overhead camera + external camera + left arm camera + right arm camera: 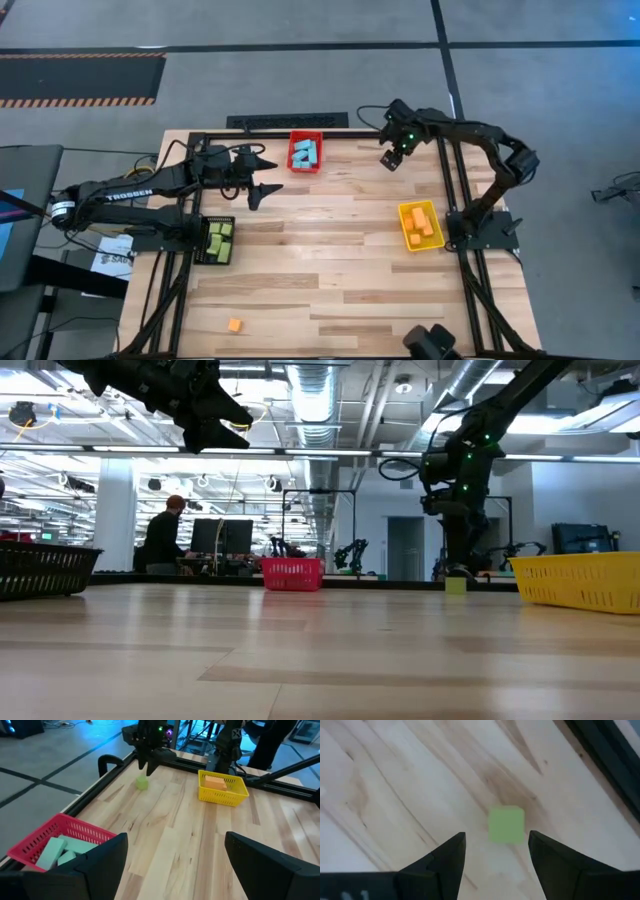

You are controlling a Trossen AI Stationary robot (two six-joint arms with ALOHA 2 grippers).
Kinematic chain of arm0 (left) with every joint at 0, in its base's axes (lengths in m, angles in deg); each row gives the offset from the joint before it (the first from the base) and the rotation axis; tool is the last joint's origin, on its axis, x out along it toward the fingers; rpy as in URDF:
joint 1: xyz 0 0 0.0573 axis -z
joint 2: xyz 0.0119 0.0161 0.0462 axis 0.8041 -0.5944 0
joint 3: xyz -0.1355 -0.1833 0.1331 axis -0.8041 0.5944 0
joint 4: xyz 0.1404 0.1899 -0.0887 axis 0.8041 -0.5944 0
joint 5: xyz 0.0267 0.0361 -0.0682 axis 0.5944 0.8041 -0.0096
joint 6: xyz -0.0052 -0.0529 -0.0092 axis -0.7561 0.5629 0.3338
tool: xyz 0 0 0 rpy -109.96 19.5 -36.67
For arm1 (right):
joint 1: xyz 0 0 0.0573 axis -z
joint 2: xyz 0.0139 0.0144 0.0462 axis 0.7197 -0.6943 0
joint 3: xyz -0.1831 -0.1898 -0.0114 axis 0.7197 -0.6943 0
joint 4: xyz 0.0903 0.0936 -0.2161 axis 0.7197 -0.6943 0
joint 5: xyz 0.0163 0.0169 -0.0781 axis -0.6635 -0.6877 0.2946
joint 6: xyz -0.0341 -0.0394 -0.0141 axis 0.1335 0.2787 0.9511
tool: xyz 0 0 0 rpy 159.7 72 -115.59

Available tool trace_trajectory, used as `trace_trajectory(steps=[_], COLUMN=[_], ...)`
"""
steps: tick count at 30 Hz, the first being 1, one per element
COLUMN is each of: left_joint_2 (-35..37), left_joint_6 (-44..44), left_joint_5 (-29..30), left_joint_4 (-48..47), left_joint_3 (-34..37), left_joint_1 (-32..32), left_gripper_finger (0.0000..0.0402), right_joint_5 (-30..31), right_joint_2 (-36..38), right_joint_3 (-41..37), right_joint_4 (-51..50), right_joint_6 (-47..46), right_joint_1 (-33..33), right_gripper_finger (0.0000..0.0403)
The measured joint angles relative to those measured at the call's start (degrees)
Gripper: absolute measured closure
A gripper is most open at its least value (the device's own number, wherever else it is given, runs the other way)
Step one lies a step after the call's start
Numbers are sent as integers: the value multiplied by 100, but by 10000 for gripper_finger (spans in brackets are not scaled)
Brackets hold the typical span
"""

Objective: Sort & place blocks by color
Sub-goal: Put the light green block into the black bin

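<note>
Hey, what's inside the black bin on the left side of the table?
The black bin holds yellow-green blocks, several packed together. Its mesh walls and the stacking hide how many there are and whether anything lies beneath them.

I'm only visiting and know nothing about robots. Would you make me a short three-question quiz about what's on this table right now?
1. True or false: the right gripper is holding the green block.
2. Which bin holds the light-blue blocks? A) red bin B) yellow bin C) black bin
3. Fill in: one loose block lies alone near the table's front edge; its colour is ____.

Key
1. False: the block sits on the table below the open fingers, not gripped.
2. A
3. Orange
</note>
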Motion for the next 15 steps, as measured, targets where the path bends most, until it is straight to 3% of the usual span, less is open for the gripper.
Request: trace_trajectory(steps=[15], left_joint_2=[0], left_joint_6=[-11], left_joint_5=[-31], left_joint_4=[-1], left_joint_3=[0], left_joint_1=[0], left_gripper_finger=[84], right_joint_5=[-76], right_joint_2=[-1107], right_joint_3=[7], right_joint_4=[194], right_joint_6=[21], right_joint_1=[149], right_gripper_finger=[165])
